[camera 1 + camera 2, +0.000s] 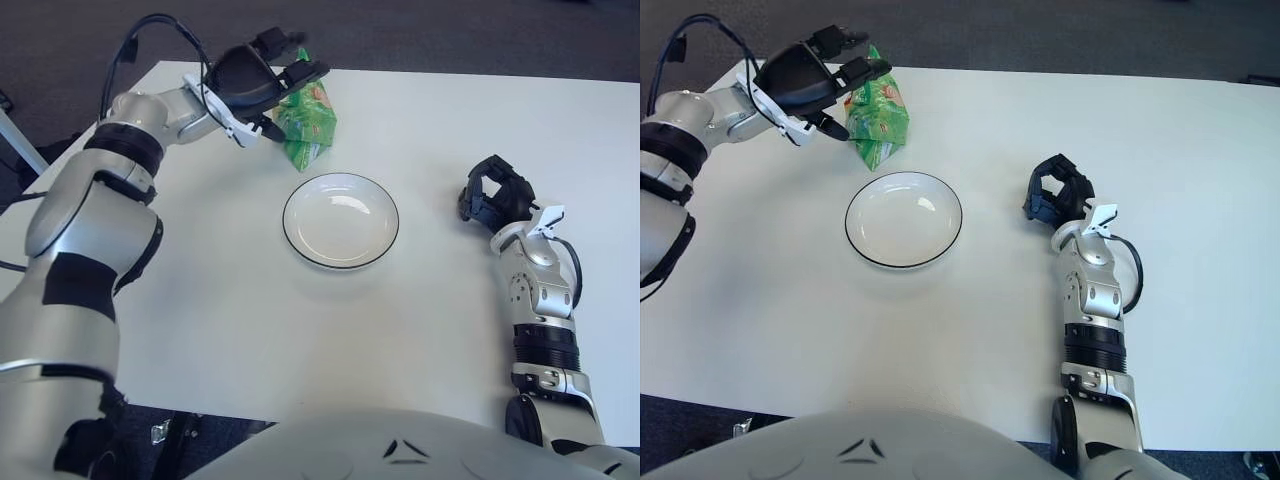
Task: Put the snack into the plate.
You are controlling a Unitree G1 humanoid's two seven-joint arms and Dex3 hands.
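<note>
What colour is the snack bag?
Green, with some red and orange print; the snack bag shows best in the right eye view.
</note>
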